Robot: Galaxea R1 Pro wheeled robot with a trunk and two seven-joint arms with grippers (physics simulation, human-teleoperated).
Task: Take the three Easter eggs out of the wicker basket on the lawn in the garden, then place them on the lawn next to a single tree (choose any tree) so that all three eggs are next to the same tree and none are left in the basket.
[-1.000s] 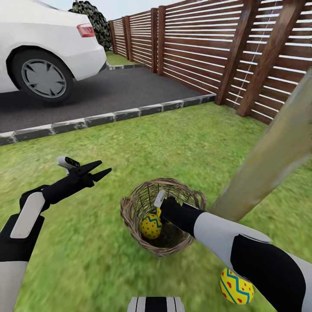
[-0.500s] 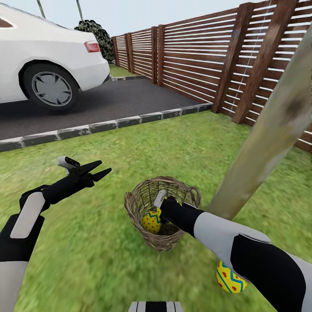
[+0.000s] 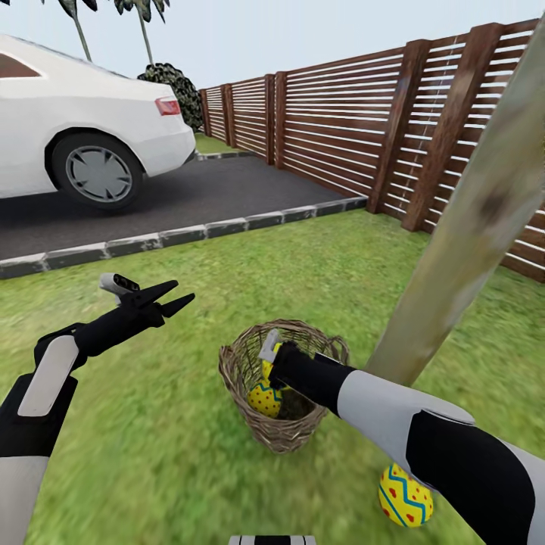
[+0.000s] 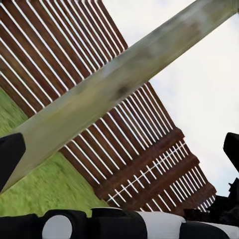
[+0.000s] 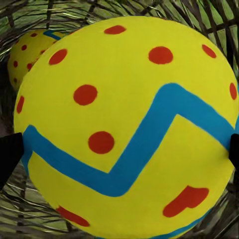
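The right pincer [image 3: 269, 362] sits inside the wicker basket [image 3: 284, 435], clamped on one Easter egg [image 5: 127, 132], with a second egg [image 3: 264, 399] lying in the basket beside it. The basket stands on the lawn [image 3: 151, 454] at the tree's [image 3: 454, 250] 9 o'clock, while a third egg [image 3: 405, 496] lies on the grass at the basket's 4 o'clock, near the trunk. The left pincer [image 3: 172, 296] hangs open and empty above the lawn at the basket's 10 o'clock.

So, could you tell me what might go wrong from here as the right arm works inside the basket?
1. The right end effector holds one egg between its fingertips; the round shell could slip and drop back.
2. A second egg lies close beneath, so a drop could knock it.
3. Lifting out, the arm may catch the basket rim and tip it toward the tree and the egg on the grass.
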